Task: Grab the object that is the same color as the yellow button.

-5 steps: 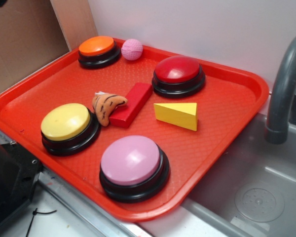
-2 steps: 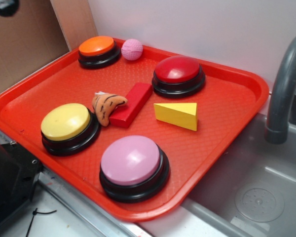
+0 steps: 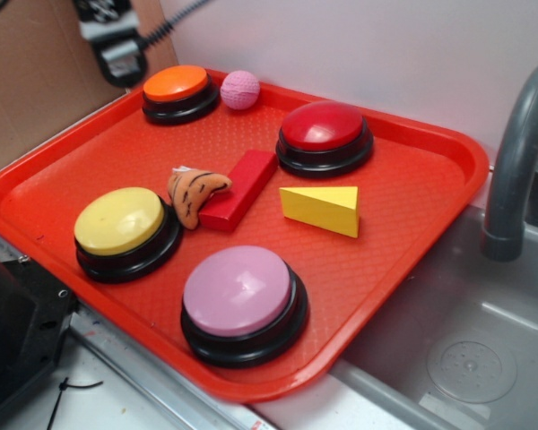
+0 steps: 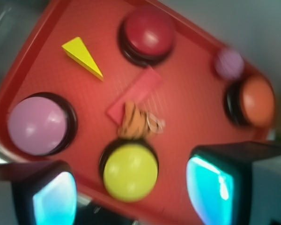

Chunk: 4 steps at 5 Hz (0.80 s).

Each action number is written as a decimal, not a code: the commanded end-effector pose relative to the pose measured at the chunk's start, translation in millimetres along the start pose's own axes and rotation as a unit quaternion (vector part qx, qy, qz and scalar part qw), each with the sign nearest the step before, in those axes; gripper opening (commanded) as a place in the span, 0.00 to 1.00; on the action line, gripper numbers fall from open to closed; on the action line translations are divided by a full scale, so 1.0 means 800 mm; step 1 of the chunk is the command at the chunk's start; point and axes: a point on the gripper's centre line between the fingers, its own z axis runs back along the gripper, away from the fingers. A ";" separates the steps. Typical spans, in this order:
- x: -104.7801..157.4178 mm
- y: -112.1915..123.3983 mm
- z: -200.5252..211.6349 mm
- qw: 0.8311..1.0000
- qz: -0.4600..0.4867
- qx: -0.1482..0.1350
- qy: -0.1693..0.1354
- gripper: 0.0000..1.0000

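The object, a small yellow wedge [image 3: 323, 208], lies on its side on the red tray [image 3: 430, 179], right of centre; the blurred wrist view shows the wedge [image 4: 82, 56] at upper left. The yellow button [image 3: 121, 222] sits at the tray's near left, and in the wrist view this button [image 4: 130, 171] lies below, between my fingers. My gripper [image 3: 117, 55] hangs high over the tray's far left corner, far from the wedge. In the wrist view the gripper [image 4: 133, 192] is open and holds nothing.
Also on the tray are an orange button [image 3: 176, 85], a pink ball [image 3: 240, 90], a red button [image 3: 324, 127], a pink button [image 3: 240, 294], a red block [image 3: 240, 188] and a striped plush toy [image 3: 194, 193]. A grey faucet [image 3: 516, 161] and sink [image 3: 471, 358] are at right.
My gripper has come into the exterior view from the top left corner, moving right and down towards the orange button. Nothing on the tray has moved.
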 end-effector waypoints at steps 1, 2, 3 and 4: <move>0.066 -0.014 -0.051 0.990 -0.129 0.032 -0.054 1.00; 0.087 -0.017 -0.075 0.977 -0.197 0.008 -0.086 1.00; 0.104 -0.024 -0.096 0.964 -0.234 -0.044 -0.117 1.00; 0.113 -0.031 -0.110 0.960 -0.250 -0.061 -0.113 1.00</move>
